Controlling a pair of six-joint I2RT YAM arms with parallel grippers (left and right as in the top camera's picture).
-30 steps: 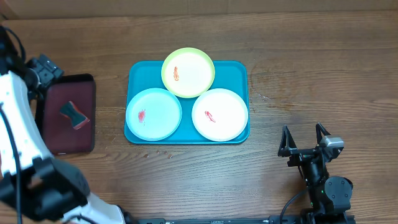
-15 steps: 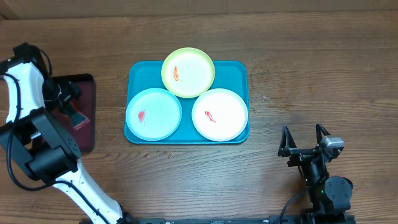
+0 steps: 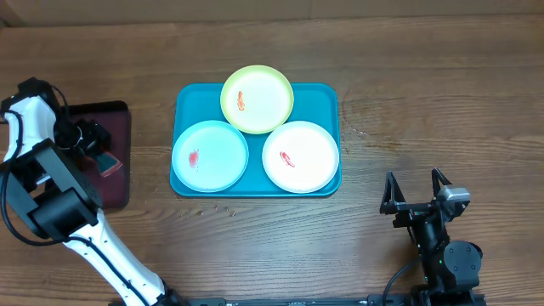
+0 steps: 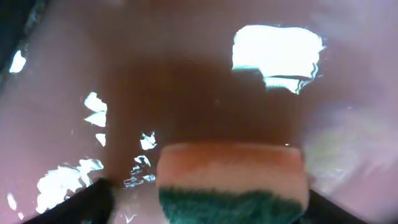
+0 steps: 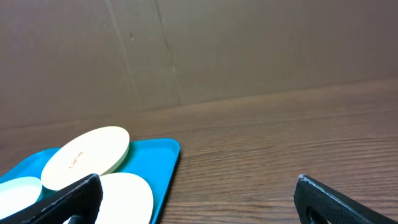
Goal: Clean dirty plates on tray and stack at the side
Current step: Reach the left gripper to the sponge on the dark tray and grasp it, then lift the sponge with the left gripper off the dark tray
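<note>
Three plates on tray lying lengthwise left-right.

The plates sit packed rim to rim across the tray, so only its corners are bare; the counter lies open to its right, up to the right gripper, jaws spread; the left gripper and sponge occupy the maroon tray.

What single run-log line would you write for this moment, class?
left gripper: open astride sponge on maroon tray | right gripper: open, parked | plates: three smeared, on teal tray
</note>
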